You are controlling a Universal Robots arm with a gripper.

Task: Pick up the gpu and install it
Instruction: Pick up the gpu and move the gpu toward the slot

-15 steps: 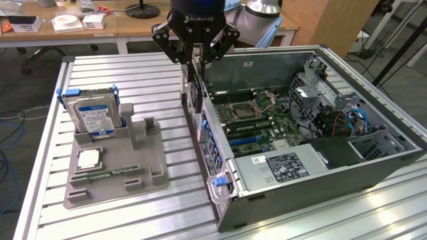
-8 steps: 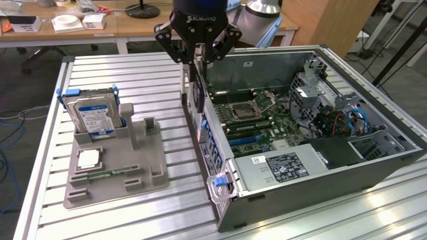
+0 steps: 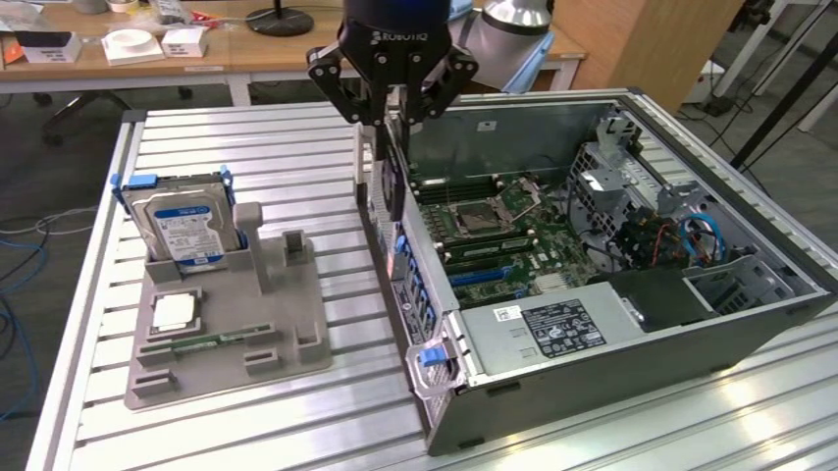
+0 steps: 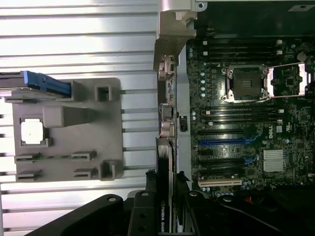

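Right now my pincer [image 3: 395, 116] is closed on the graphics card [image 3: 388, 182], gripping its upper edge between both fingers. The card hangs edge-on and upright, and in the wrist view it [image 4: 164, 177] runs as a thin dark strip between my finger [image 4: 142, 211] on one side and its partner on the other. It hangs near the middle of the counter [image 3: 262, 147], just above the wall of the open computer case [image 3: 772, 265] that faces the grey holder [image 3: 282, 324]. I cannot tell whether its lower end touches that wall.

The case lies on its side along the counter's edge on the exterior view's right, with the motherboard [image 3: 524, 245] showing inside. The card is not seated in any of the board's slots [image 4: 221, 142].

The holder lies flat toward the counter's edge on the exterior view's left, well apart from the card. A hard drive [image 3: 183, 221] with a blue and white label stands upright at the holder's far end. A square chip [image 3: 173, 312] lies in a pocket nearer the front, and a narrow green memory stick [image 3: 210, 341] lies just in front of it.
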